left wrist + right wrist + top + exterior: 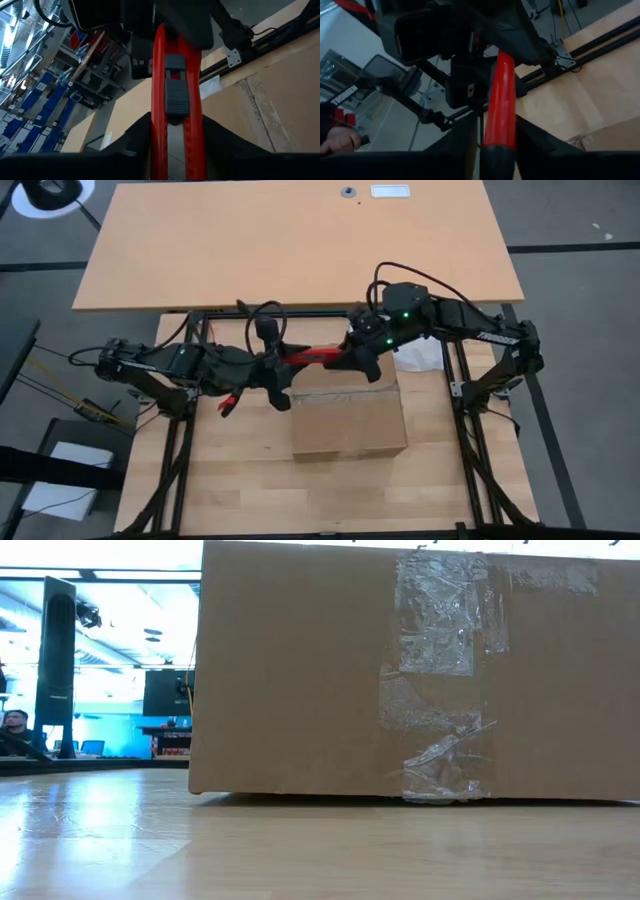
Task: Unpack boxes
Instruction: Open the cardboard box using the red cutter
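Left end effector (283, 363): fingers seen on either side of the red box cutter (312, 357), one end gripped, up above the box's far edge
Right end effector (352, 356): other end of the cutter sits between its fingers, grip or not can't be told
Box (348, 420): closed, taped, parked mid counter (240, 480)
Clutter: white crumpled bag (418, 357) just beside the box, under the right arm
Blocked: low view is filled by the box's taped side (440, 690)
Background: a hand (337, 139) is seen off the counter
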Robot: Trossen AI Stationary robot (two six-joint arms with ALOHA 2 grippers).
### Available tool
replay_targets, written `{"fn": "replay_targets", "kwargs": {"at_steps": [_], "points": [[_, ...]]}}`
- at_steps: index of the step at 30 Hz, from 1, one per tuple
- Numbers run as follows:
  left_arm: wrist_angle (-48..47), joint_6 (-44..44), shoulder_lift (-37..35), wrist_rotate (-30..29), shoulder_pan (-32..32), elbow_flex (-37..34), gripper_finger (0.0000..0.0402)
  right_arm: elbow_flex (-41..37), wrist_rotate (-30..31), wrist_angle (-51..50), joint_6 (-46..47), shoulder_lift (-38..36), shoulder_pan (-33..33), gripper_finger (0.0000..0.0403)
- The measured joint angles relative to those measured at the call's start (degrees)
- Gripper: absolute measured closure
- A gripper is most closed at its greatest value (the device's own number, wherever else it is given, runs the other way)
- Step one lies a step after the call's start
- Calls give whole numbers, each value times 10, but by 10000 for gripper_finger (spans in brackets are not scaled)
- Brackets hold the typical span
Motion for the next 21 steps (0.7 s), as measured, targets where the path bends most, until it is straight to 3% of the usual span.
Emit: {"fn": "replay_targets", "kwargs": {"at_steps": [6,11,13,21], "points": [[2,-97,-3,3,0,12,271,12,13,-12,-107,-40,-6,212],[2,-200,-4,38,2,44,271,13,145,-16,-282,-65,27,172],[6,-236,-5,70,7,51,271,13,181,-17,-339,-59,45,160],[3,-283,-2,130,9,53,271,12,214,43,-428,-10,80,142]]}}
